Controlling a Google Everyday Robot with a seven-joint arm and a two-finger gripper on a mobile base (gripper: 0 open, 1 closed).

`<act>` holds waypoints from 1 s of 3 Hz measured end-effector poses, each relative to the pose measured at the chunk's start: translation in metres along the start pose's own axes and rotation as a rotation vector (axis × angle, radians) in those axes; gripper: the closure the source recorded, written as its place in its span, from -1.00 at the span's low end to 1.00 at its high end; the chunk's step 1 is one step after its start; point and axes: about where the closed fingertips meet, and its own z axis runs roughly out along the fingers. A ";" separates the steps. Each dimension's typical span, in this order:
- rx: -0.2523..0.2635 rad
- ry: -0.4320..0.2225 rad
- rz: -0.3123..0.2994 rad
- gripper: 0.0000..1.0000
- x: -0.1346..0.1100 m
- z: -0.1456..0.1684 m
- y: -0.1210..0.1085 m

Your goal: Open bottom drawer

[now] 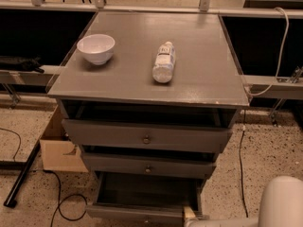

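While bottom drawer (142, 195) sits pulled out, hand (190, 215) at its front-right edge; grip unclear.

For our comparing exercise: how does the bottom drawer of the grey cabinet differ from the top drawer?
The bottom drawer is pulled far out, its inside showing; the top drawer is only slightly out. The top drawer's front only looks wider than the bottom drawer's. The gripper is by the bottom drawer's front right corner, well away from the top drawer. Both are grey.
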 end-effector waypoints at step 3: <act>0.000 0.000 0.000 -1.00 0.000 0.000 0.000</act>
